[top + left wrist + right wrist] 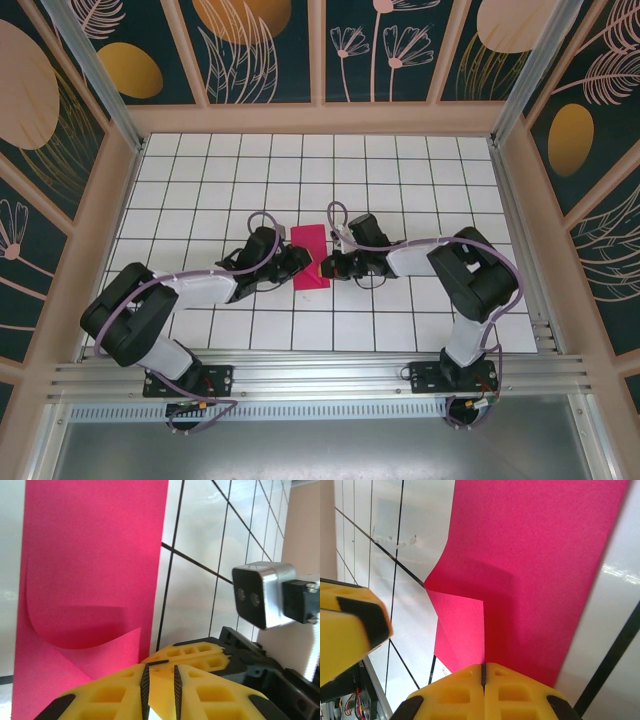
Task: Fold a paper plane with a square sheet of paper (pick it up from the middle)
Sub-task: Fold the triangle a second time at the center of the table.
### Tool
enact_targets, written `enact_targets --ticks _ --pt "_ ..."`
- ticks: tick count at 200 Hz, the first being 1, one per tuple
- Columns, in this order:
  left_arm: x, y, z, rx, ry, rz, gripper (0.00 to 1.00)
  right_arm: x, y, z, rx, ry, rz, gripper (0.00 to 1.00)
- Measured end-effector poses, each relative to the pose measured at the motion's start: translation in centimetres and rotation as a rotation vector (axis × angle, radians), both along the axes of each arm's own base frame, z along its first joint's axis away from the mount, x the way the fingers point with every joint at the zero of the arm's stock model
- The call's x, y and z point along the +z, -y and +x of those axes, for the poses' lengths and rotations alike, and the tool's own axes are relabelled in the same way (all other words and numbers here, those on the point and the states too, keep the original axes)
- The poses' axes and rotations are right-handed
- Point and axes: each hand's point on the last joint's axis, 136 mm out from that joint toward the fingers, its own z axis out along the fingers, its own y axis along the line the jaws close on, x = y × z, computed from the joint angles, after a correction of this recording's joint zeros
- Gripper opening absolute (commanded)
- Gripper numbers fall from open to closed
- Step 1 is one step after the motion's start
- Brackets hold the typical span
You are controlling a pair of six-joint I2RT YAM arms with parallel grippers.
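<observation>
A white tiled counter [200,180] with black grid lines, seen from above, inside a booth with dark floral walls. Near its middle lies a pink sheet of paper [308,250], folded into a narrow upright strip. Two robot arms reach in from the near edge and meet at the strip's near end. The left gripper [298,262] is at its left edge and the right gripper [327,268] is at its right edge.

In the left wrist view, the sheet of paper [95,555] lies flat on the tiles. Its near corner is curled up and over toward the camera. The left gripper [160,690] has its yellow fingers [110,695] parted by a narrow gap, released, with nothing seen between them. Just beyond is a yellow finger of the right gripper [192,652].

In the right wrist view, the right gripper [483,680] has its fingers clenched tight, pads meeting in one thin line. A lifted flap of the sheet of paper [535,555] runs straight into that line, so the fingers are grasping it. A finger of the left gripper [350,625] sits at the left, apart from the paper.
</observation>
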Motion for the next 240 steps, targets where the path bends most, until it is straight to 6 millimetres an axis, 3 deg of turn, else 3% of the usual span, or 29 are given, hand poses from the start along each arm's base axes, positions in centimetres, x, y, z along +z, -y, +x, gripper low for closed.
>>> enact_targets --ticks 55,121,196,240 --pt "-2.6 0.0 -0.1 -0.004 -0.056 0.041 0.21 0.3 0.5 0.3 -0.028 0.0 0.003 0.0" --pt "-1.7 1.5 0.9 -0.029 -0.032 -0.002 0.21 0.5 0.9 0.8 -0.05 0.0 0.008 0.0" --pt "-2.4 1.9 1.2 -0.036 -0.045 0.007 0.2 0.5 1.2 1.1 -0.068 -0.012 0.01 0.21" --pt "-2.3 2.0 1.3 -0.037 -0.041 0.005 0.2 0.7 1.0 0.8 -0.05 -0.016 0.022 0.25"
